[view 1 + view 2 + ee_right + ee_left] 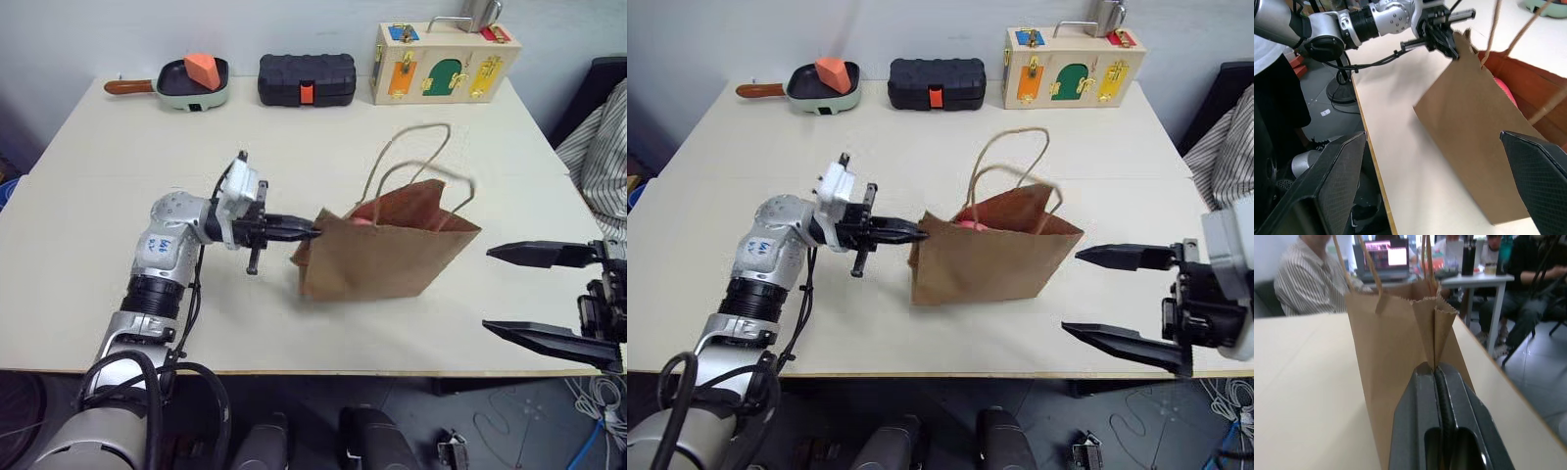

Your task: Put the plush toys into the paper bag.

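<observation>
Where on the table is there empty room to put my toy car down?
Bare table between the paper bag and the frying pan. It's crowded along the far edge, with the black case and wooden lock box.

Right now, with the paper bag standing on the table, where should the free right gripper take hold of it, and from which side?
Best the two cord handles: they arch upright above the paper bag, clear of its mouth. The open right gripper could probably come in from the bag's right end, since the left gripper is shut on the pinched paper fold at the opposite end. Something pink lies inside, so avoid reaching into the mouth.
</observation>
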Robot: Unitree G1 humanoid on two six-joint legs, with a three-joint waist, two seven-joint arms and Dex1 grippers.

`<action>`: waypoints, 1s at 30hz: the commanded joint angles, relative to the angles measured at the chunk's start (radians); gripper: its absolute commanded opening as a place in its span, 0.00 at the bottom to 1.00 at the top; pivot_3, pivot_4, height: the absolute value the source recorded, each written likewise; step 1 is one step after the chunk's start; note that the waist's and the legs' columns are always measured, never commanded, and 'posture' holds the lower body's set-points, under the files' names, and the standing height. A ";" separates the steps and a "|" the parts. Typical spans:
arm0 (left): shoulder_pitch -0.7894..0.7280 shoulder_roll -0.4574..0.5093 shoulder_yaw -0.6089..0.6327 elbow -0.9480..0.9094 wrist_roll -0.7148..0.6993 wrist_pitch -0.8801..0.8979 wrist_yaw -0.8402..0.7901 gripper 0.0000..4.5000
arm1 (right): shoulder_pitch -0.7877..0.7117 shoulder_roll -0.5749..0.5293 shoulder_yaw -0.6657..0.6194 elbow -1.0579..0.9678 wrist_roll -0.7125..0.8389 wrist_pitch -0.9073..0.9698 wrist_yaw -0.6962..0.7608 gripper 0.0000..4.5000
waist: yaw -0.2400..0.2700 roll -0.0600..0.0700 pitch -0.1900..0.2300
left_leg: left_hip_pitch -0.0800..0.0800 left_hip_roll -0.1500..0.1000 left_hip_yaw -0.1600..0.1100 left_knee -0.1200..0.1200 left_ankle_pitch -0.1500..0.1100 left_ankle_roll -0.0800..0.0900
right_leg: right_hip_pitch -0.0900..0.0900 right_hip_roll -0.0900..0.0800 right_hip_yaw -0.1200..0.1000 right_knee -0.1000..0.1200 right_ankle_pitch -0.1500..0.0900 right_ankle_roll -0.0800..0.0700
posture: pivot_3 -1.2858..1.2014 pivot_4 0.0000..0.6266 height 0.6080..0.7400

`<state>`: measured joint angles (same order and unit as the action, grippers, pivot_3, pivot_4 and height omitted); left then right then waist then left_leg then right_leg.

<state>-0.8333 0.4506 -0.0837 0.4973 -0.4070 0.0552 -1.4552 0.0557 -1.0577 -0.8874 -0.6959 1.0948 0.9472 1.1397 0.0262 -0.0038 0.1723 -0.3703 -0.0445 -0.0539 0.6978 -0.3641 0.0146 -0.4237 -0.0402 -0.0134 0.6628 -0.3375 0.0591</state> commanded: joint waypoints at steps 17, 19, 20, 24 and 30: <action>0.038 0.170 0.091 -0.068 0.081 -0.058 0.093 0.00 | -0.146 -0.052 0.255 0.322 -0.237 -0.279 0.050 1.00 | -0.001 -0.001 0.000 | -0.001 0.000 0.000 0.000 0.000 0.000 | -0.002 0.000 0.001 0.000 0.000 0.000 | 0.52 0.24 1.00; 0.069 0.200 0.097 -0.119 0.080 0.017 0.117 0.04 | -0.172 -0.054 0.286 0.336 -0.244 -0.291 0.064 1.00 | -0.001 -0.001 0.000 | -0.001 0.000 0.000 0.000 0.000 0.000 | -0.002 0.000 0.002 0.000 0.000 0.000 | 0.52 0.24 1.00; 0.093 0.234 0.110 -0.160 0.059 0.094 0.112 0.09 | -0.186 -0.060 0.300 0.347 -0.245 -0.295 0.080 1.00 | -0.002 -0.001 0.000 | -0.001 0.000 0.000 0.000 0.000 0.000 | -0.002 0.000 0.002 0.000 0.000 0.000 | 0.52 0.24 1.00; 0.217 0.399 0.217 -0.367 -0.054 0.357 0.113 0.34 | -0.260 -0.097 0.361 0.427 -0.272 -0.323 0.143 1.00 | -0.015 -0.001 0.000 | -0.001 0.001 0.001 0.000 0.000 0.000 | -0.004 0.000 0.002 0.000 0.000 0.000 | 0.52 0.24 1.00; 0.419 0.628 0.516 -0.609 -0.223 0.668 0.161 0.76 | -0.414 -0.128 0.460 0.583 -0.326 -0.380 0.214 1.00 | -0.022 0.000 0.001 | -0.001 0.002 0.001 -0.001 0.000 0.000 | -0.003 0.000 0.003 -0.002 0.000 0.000 | 0.52 0.24 1.00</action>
<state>-0.4425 1.0408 0.3286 -0.0357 -0.5692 0.6506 -1.3017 -0.3217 -1.1647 -0.4327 -0.1434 0.7771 0.5940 1.3333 0.0042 -0.0042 0.1730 -0.3715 -0.0427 -0.0531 0.6963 -0.3645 0.0149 -0.4263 -0.0405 -0.0108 0.6609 -0.3377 0.0589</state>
